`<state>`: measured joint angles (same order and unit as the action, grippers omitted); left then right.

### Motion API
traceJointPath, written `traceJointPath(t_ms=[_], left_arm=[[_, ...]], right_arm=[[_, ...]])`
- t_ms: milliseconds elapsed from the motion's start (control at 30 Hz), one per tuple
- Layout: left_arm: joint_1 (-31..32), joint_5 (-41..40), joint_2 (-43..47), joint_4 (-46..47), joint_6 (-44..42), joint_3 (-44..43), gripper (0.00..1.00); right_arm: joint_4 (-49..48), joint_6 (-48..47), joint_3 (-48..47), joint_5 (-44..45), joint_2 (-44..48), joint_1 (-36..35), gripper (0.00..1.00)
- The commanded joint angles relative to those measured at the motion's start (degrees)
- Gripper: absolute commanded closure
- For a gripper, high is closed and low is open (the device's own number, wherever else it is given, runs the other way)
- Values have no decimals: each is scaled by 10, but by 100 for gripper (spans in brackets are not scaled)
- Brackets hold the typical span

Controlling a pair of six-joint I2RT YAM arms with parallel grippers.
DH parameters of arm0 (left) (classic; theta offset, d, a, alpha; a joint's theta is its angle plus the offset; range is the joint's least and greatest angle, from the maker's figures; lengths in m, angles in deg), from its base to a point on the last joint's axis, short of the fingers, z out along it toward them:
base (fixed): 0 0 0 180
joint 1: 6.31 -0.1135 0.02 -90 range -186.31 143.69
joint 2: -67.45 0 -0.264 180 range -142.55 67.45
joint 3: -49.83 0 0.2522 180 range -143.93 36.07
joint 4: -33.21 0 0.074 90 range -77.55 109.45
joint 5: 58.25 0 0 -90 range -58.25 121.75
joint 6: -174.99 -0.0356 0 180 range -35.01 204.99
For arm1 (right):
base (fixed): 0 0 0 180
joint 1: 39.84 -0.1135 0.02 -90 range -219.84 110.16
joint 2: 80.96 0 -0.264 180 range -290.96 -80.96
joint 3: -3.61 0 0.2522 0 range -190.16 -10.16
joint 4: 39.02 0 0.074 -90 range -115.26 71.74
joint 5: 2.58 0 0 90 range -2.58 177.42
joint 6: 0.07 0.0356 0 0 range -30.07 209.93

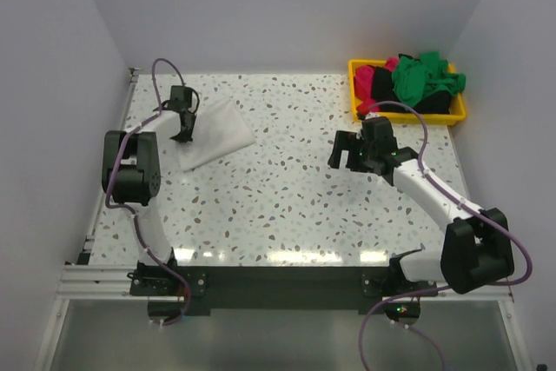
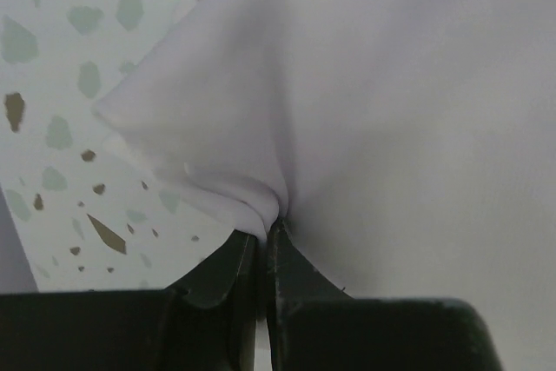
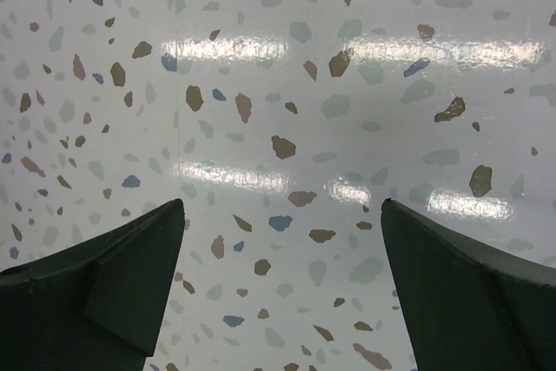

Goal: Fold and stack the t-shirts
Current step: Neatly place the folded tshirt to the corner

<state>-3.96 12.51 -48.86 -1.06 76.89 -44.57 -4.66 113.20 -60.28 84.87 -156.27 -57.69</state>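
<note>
The white t-shirt lies folded on the table at the back left; it fills the left wrist view. My left gripper is shut on a pinch of its near left edge. A green t-shirt, a magenta-pink one and a black one lie heaped in the yellow bin at the back right. My right gripper is open and empty over bare table right of centre; its fingers frame only speckled tabletop.
The speckled tabletop stretches between the two arms. Grey walls close in the back and both sides. A metal rail runs along the table's left edge.
</note>
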Motion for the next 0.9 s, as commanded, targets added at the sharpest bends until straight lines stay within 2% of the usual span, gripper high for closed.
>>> traceJointPath(t_ms=[0, 67, 200, 300, 367, 467, 533, 600, 633, 700, 733, 867], left_arm=[[-1, 104, 90, -52, -4, 71, 100], [4, 158, 137, -50, 13, 138, 100], [67, 162, 166, -85, 49, 167, 100], [117, 111, 185, -144, 77, 195, 100], [138, 83, 227, -160, 107, 244, 100], [139, 60, 283, -168, 146, 278, 100], [139, 82, 300, -191, 155, 269, 100], [138, 68, 308, -190, 159, 267, 100], [137, 23, 303, -199, 166, 265, 100], [122, -9, 286, -220, 183, 244, 100], [112, -57, 262, -247, 195, 235, 100], [39, -108, 223, -269, 211, 217, 100]], right_arm=[[-13, 1, -3, -22, -16, -1, 1], [-20, 4, 0, -31, -19, 0, 1], [-23, 7, 6, -49, -18, 0, 1], [-31, 9, 14, -43, -6, 0, 1], [-21, 7, 13, -26, 0, 0, 1], [-25, 8, 17, -25, 9, -1, 1], [-22, 7, 15, -28, 12, 0, 1], [-21, 6, 17, -21, 17, 0, 1], [-17, 7, 17, -18, 17, 0, 1], [-14, 5, 14, -4, 19, -1, 1], [-13, 5, 14, 1, 22, 0, 1], [-14, 2, 14, 15, 22, 0, 1]])
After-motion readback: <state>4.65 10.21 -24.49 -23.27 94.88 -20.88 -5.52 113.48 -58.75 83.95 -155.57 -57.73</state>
